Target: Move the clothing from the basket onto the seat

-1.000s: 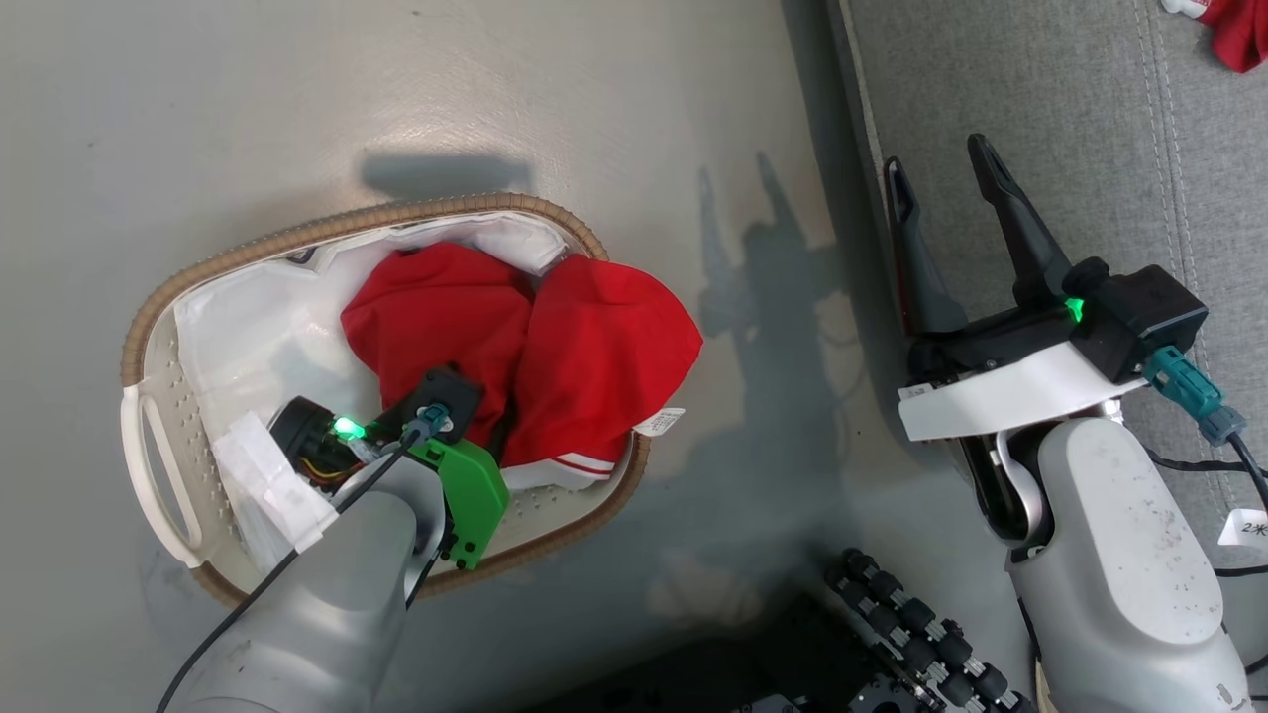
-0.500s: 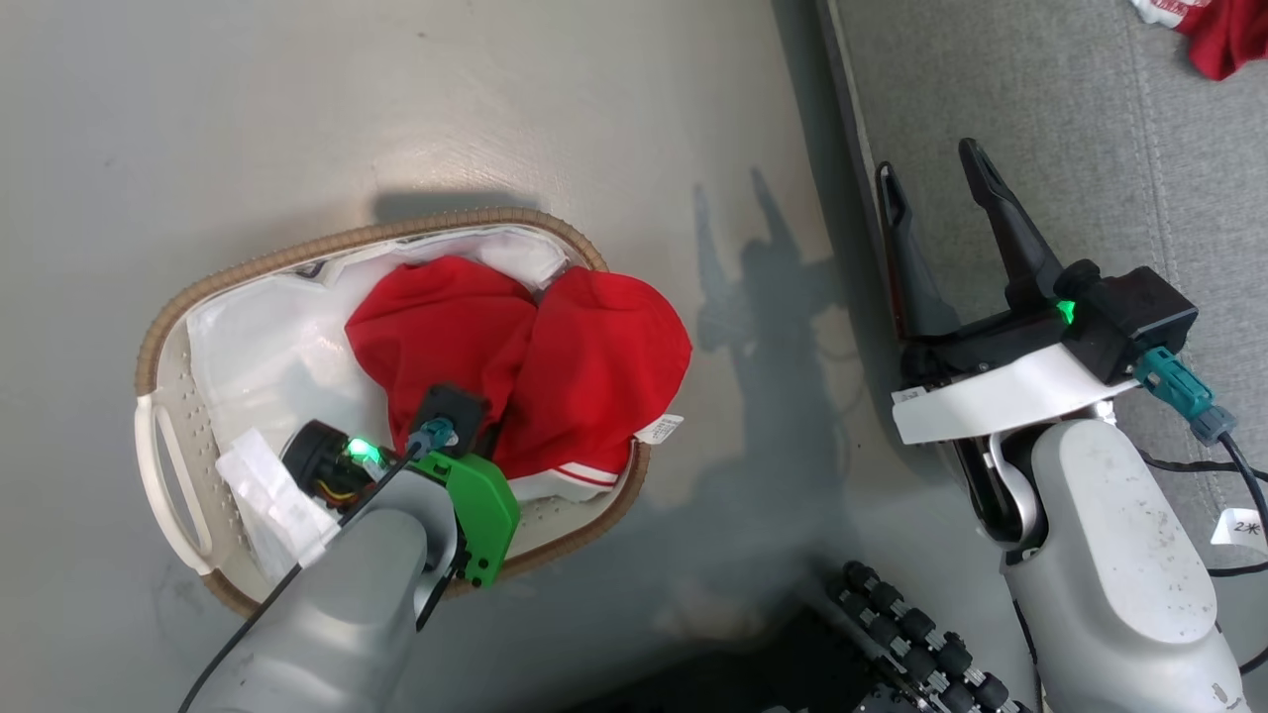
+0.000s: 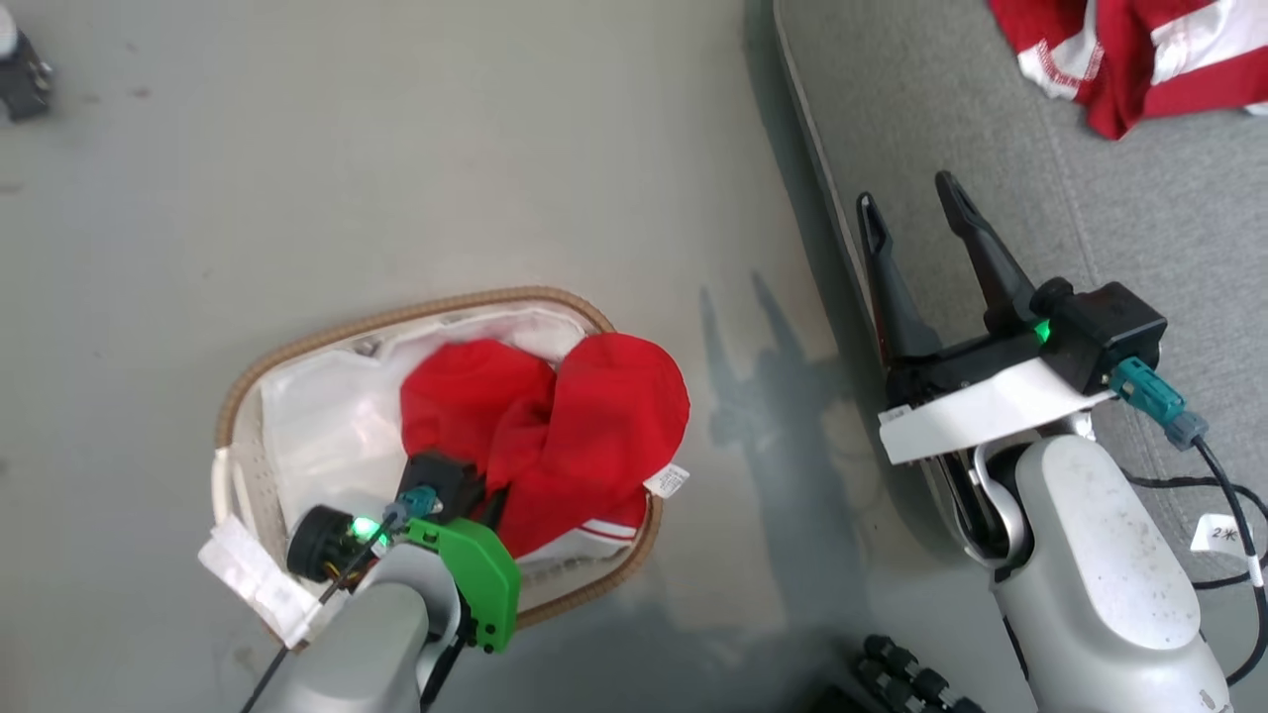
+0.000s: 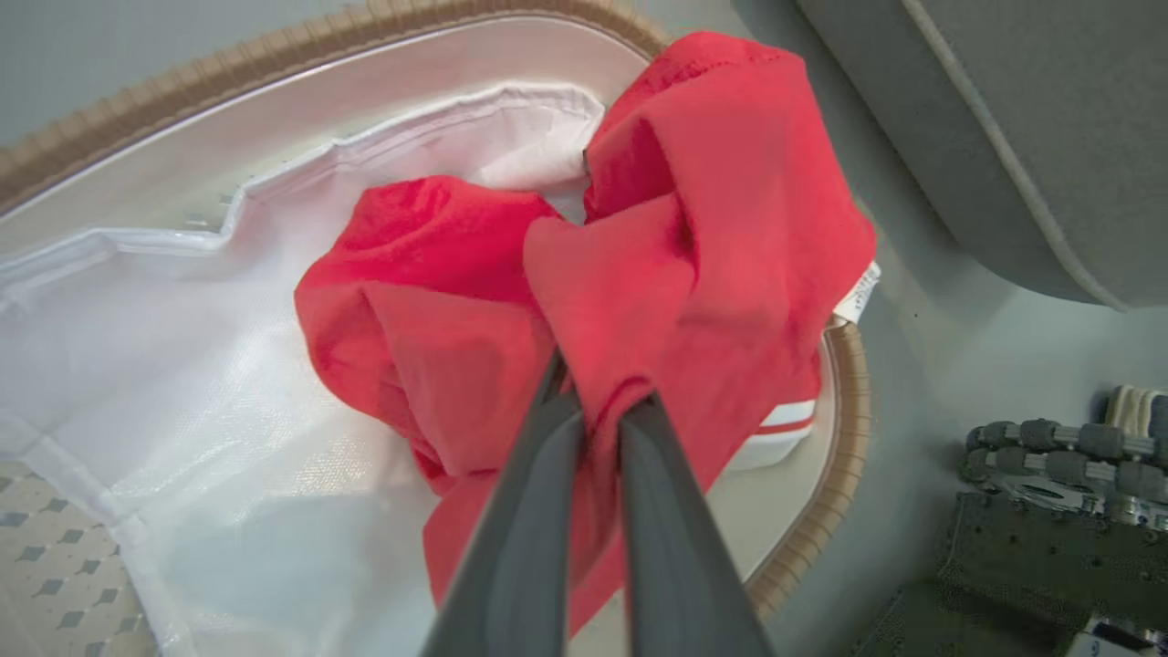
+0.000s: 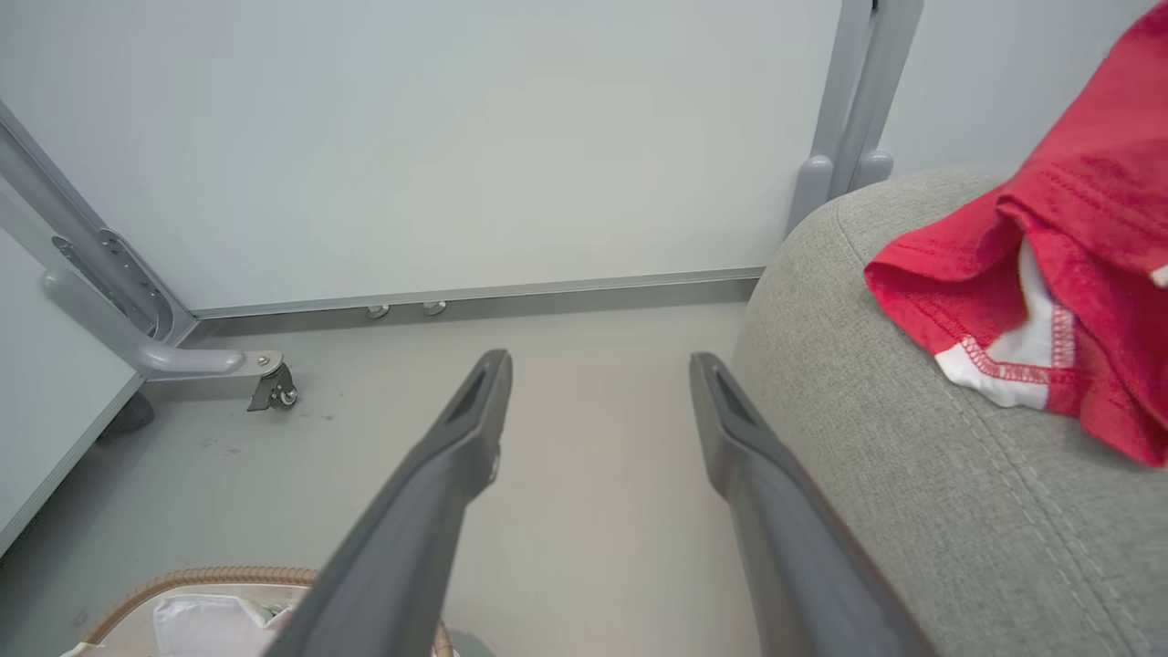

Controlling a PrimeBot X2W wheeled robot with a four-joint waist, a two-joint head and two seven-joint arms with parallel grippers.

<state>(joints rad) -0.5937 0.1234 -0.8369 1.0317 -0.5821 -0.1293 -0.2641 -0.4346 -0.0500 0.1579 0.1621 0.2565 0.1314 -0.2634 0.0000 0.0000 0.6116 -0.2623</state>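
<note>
The basket [image 3: 396, 319] stands on the grey floor with red clothing [image 3: 584, 426] bunched inside, one fold draped over its right rim. My left gripper [image 4: 598, 401] reaches down into it, shut on a fold of that clothing [image 4: 693, 228], which is gathered between the fingers above the white liner [image 4: 182, 365]. My right gripper [image 3: 906, 195] hangs open and holds nothing, over the left edge of the seat [image 3: 1090, 218]. Another red garment with white stripes [image 3: 1129, 50] lies on the seat at the far right and is also visible in the right wrist view [image 5: 1077, 237].
The robot's black roller wheels [image 3: 911, 683] sit on the floor between basket and seat. A white wall panel with a metal frame and caster [image 5: 274, 388] stands beyond. A small dark object [image 3: 20, 69] lies at the far left of the floor.
My left gripper has gone from open to shut on the red fabric in the basket. The head camera has shifted, bringing more of the seat's garment into view. The right arm rose and turned slightly.
</note>
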